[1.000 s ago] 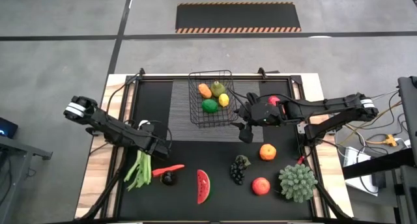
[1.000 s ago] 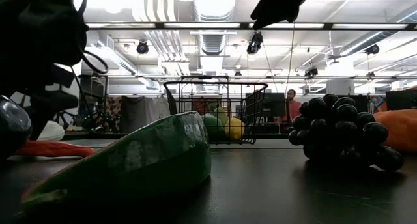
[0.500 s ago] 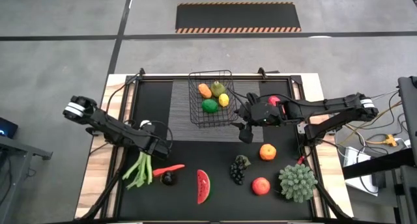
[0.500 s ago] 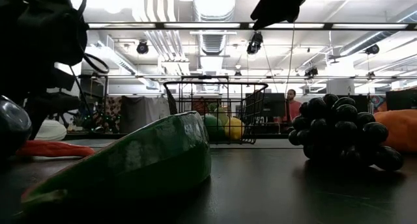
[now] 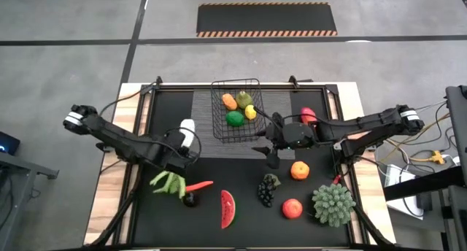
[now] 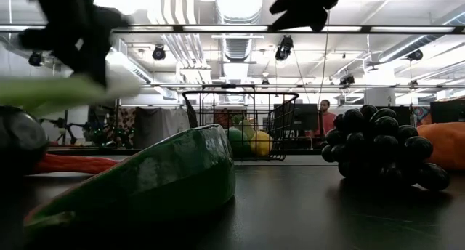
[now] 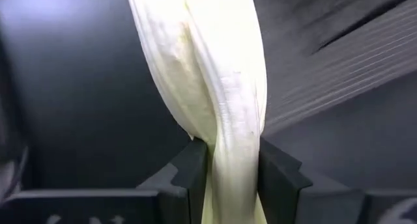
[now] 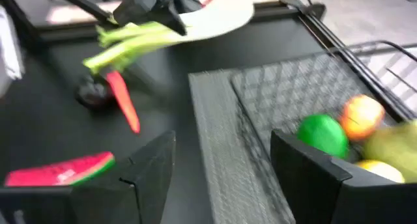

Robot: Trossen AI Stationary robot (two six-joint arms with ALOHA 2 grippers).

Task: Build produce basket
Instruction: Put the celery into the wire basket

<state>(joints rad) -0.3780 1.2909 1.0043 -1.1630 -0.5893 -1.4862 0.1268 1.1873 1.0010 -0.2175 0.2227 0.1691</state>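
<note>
Green-and-white leek [image 5: 172, 179] now off the counter [image 5: 241, 222], clamped by its pale stalk in my left pincer [image 5: 184, 150] | basket [image 5: 238, 112] well ahead, four fruits inside | right pincer [image 5: 271, 150] apart, empty, hovering just before it | next: carry leek over.

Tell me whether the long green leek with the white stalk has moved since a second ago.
Yes. The long green leek with the white stalk, clamped in the left gripper, has lifted off the table and swung toward the red chili, its white end now pointing toward the black wire-mesh basket.
</note>
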